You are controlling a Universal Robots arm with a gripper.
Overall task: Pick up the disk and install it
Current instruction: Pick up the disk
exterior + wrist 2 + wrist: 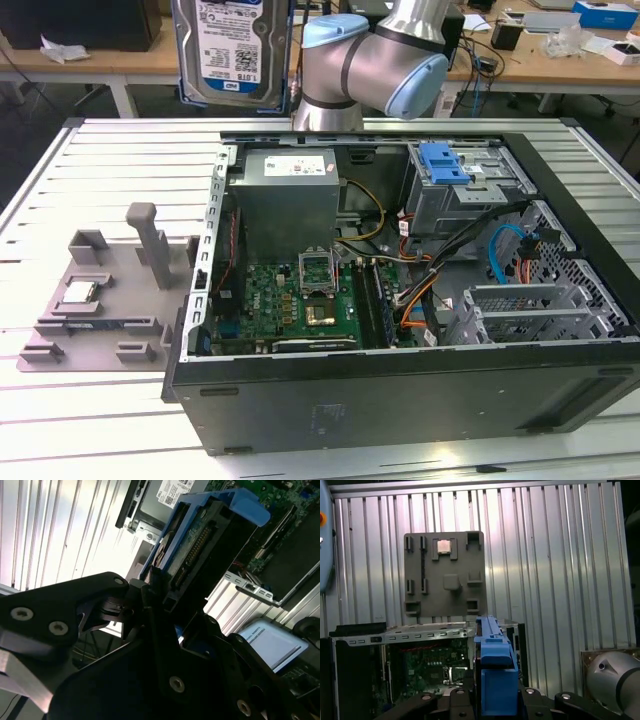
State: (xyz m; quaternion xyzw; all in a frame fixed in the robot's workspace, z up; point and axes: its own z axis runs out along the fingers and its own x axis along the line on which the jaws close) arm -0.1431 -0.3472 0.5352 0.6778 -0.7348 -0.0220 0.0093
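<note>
Gripper [172, 597] clamps disk [200, 545] edge-on; exterior view shows its label [232, 45]

Table [100, 160]: slotted aluminium top, silver, ribbed across its whole surface. Qty 2 items directly on it. (1) PC case [400, 400]: black, lying on its side w/ the open side up, at centre and toward the exterior view's right, approx. parallel to the near table edge. (2) Fixture plate [100, 315]: grey, flat on the ribs, moulded holders and upright posts on top, just beside the case on the exterior view's left; bare ribs on its other sides.
</note>
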